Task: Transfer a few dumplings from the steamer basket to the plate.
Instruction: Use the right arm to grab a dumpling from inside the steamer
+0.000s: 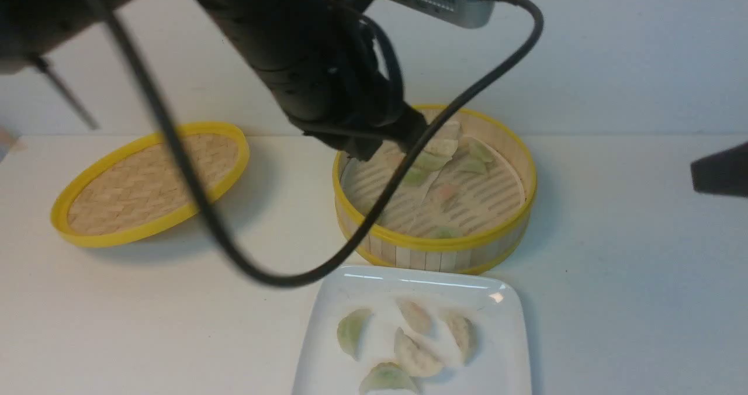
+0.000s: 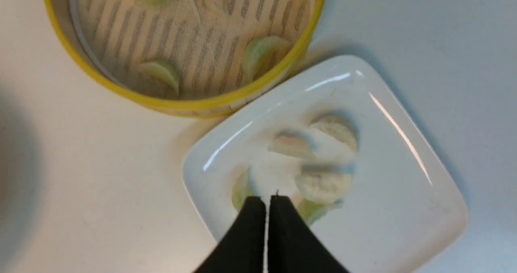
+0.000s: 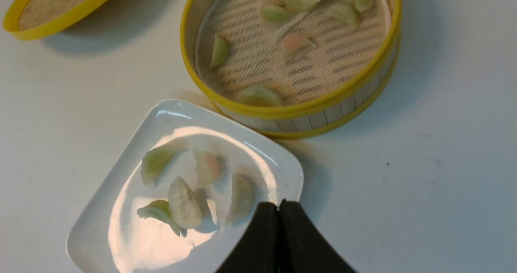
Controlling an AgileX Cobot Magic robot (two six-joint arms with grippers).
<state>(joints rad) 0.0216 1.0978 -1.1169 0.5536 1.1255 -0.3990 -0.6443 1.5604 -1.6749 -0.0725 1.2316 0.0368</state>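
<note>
White table (image 1: 613, 266), plain pale wall (image 1: 643, 50)

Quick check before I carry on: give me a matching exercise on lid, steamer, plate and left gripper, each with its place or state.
1 lid
2 steamer
3 plate
4 left gripper

A shut
B five dumplings on it
C off to the left
D just behind the plate

Pairs: 1-C, 2-D, 3-B, 4-A
</note>
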